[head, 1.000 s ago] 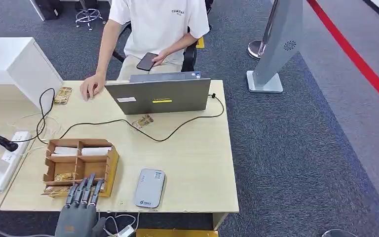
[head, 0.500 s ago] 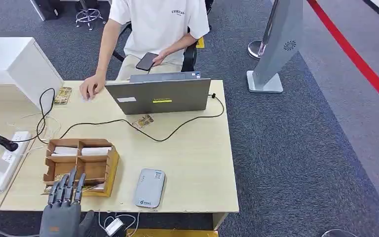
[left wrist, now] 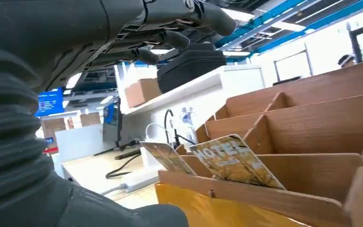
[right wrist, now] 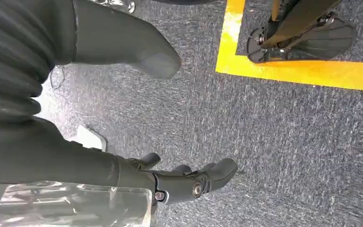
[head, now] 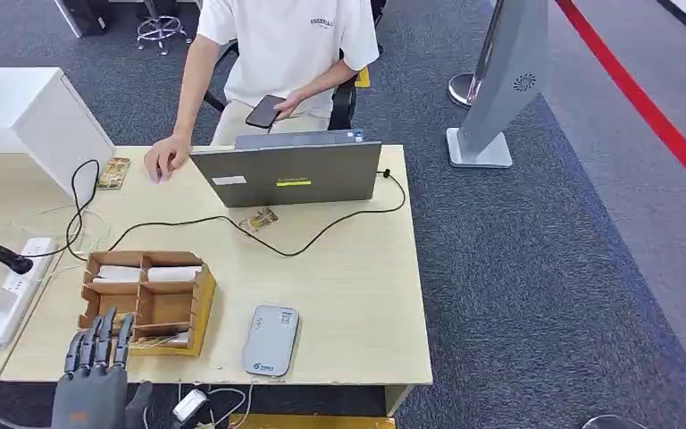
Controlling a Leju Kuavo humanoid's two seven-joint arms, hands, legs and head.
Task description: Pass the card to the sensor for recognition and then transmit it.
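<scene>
Item: wooden organizer (head: 147, 302), near-left on your table (head: 339, 268). Near compartments hold cards (left wrist: 234, 161) (yellow-printed); far ones white items. Left hand (head: 94, 371) at its near-left corner, fingers apart, holding nothing. Right hand (right wrist: 179, 182) over the floor, open and empty.

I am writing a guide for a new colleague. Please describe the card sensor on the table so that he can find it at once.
Start at the light wooden table with the grey laptop at its far edge. At the near edge, right of the wooden compartment box, lies the card sensor. It is a flat grey pad with rounded corners, the only such device on the table.
</scene>
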